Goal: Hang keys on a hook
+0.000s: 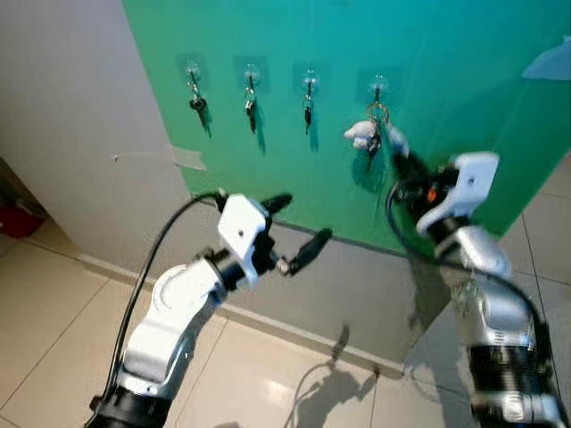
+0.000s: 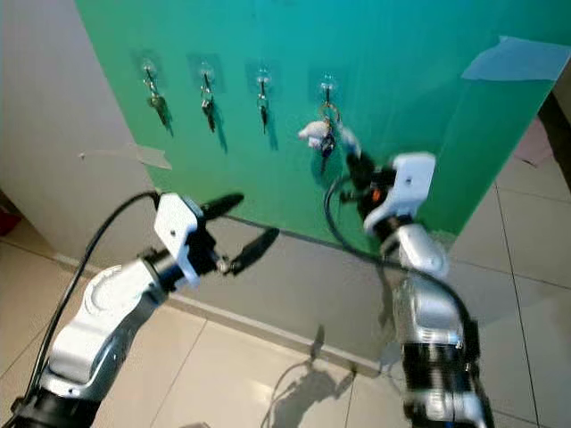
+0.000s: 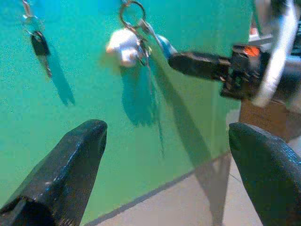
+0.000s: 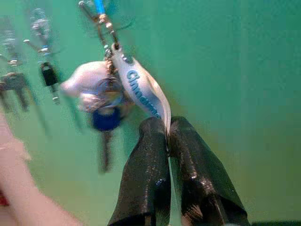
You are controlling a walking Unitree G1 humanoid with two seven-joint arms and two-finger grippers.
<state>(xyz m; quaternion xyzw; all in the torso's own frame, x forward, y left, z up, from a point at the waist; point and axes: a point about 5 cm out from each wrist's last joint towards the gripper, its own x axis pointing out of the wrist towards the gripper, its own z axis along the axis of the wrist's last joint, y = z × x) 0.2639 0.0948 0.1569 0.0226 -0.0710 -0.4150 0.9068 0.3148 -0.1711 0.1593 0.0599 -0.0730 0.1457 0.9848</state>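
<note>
A big green board (image 1: 428,107) leans against a grey wall (image 1: 62,116), and it has four little hooks in a row near the top. The three hooks on the left each hold a small dark key. The last hook (image 1: 378,86), the one on the right, has the bunch of keys (image 1: 373,134) hanging from it by a ring. The bunch has a soft white charm (image 4: 87,82) and a white tag with blue letters (image 4: 143,92). The right gripper (image 4: 168,136) is up by the board, and its two black fingers are pinched together on the end of that white tag. The picture from that wrist is a bit blurry, so the blue thing under the charm may be a key top, but it is hard to tell. The left gripper (image 1: 299,227) is held out lower down in front of the board, with its fingers spread wide apart and nothing between them. The floor (image 1: 53,303) is pale tile.
</note>
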